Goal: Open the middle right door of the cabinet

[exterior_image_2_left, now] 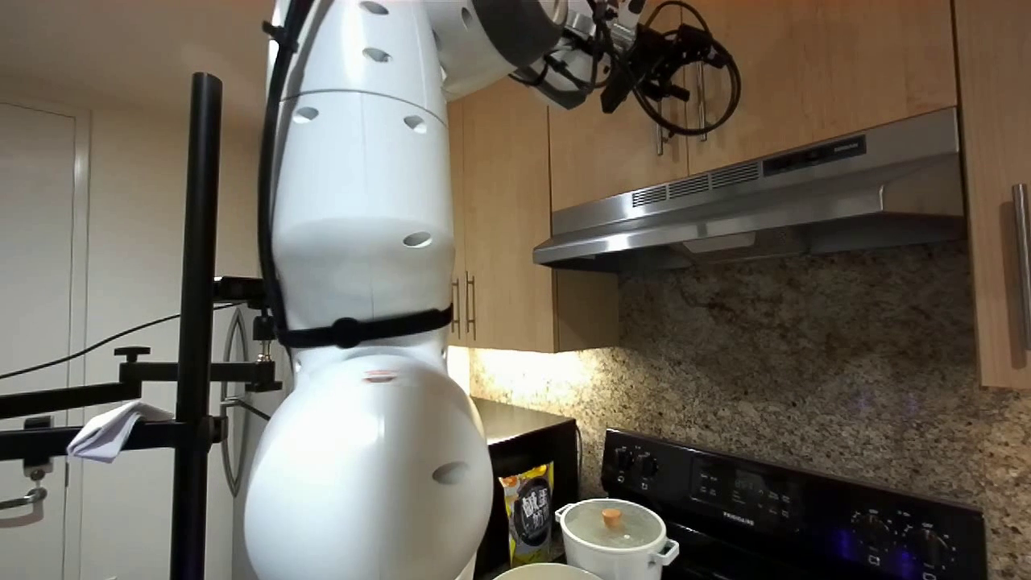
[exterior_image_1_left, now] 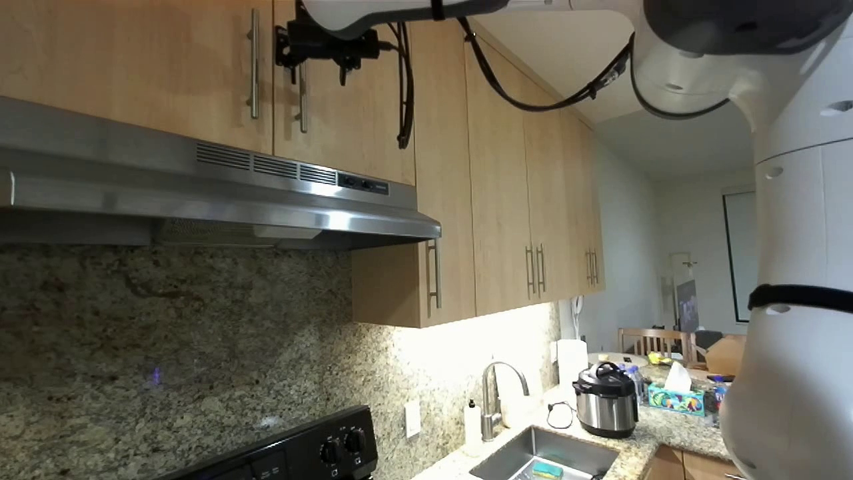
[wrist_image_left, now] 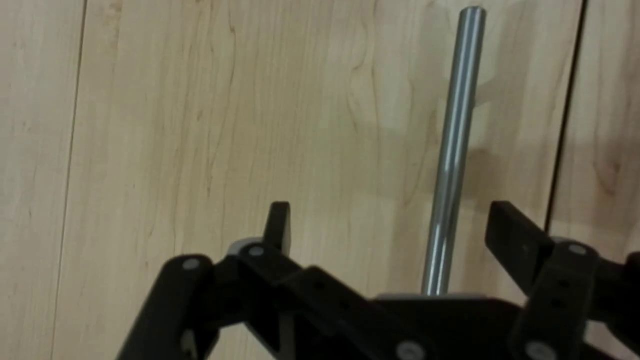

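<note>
Fingers (wrist_image_left: 277,227) of the gripper (wrist_image_left: 389,227) stood wide apart. In the wrist view, the metal handle (wrist_image_left: 454,150) appeared between them; whether it was really inside, I could not tell. The middle right door (exterior_image_1_left: 356,127) of the cabinet (exterior_image_1_left: 386,287) was closed, directly above the range hood (exterior_image_1_left: 220,192) in both exterior views.

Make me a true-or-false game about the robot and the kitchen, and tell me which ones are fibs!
1. The gripper is open. True.
2. It is squeezing something. False: in the wrist view, gaps show between its fingers and the metal handle.
3. The middle right door looks shut. True.
4. The tissue box is on the counter. True.
5. The gripper is down on the counter. False: it is up in front of the cabinet.
6. The tissue box is plain black. False: it has a colourful pattern.
</note>
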Tool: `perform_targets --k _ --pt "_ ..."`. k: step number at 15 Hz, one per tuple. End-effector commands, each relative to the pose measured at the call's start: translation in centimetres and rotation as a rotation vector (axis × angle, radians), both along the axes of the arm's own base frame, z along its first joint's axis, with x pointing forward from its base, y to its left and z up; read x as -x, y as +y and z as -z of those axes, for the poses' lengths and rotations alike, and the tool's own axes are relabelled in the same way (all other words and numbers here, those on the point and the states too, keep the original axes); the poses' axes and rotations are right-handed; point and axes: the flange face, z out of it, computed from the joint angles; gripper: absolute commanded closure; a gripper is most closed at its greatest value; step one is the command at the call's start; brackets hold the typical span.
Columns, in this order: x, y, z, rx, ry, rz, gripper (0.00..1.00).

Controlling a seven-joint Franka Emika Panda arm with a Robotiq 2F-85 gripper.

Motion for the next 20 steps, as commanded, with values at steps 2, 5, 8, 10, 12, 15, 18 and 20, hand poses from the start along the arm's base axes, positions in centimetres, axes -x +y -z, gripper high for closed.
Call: perform_targets --k 2,5,8,10,12,15,18,20 --pt "-2.1 -0.4 -1.1 -0.048 -0.033 0.026 0.00" --pt "-3.7 -0.6 -0.8 -0.065 -0.015 0.027 0.00" --pt "-4.9 0.0 -0.3 -0.082 0.000 0.036 0.00" --pt "-5.8 0.5 -0.1 -0.090 -0.006 0.044 0.00" --pt "-6.1 0.4 -0.5 -0.102 -0.015 0.073 0.00" --pt "-5.2 -1.5 -2.0 -0.166 -0.029 0.131 0.00" --pt "-4.2 -4.0 -3.5 -0.236 -0.061 0.210 0.00" --pt "-3.9 -4.3 -3.6 -0.288 -0.054 0.217 0.00"
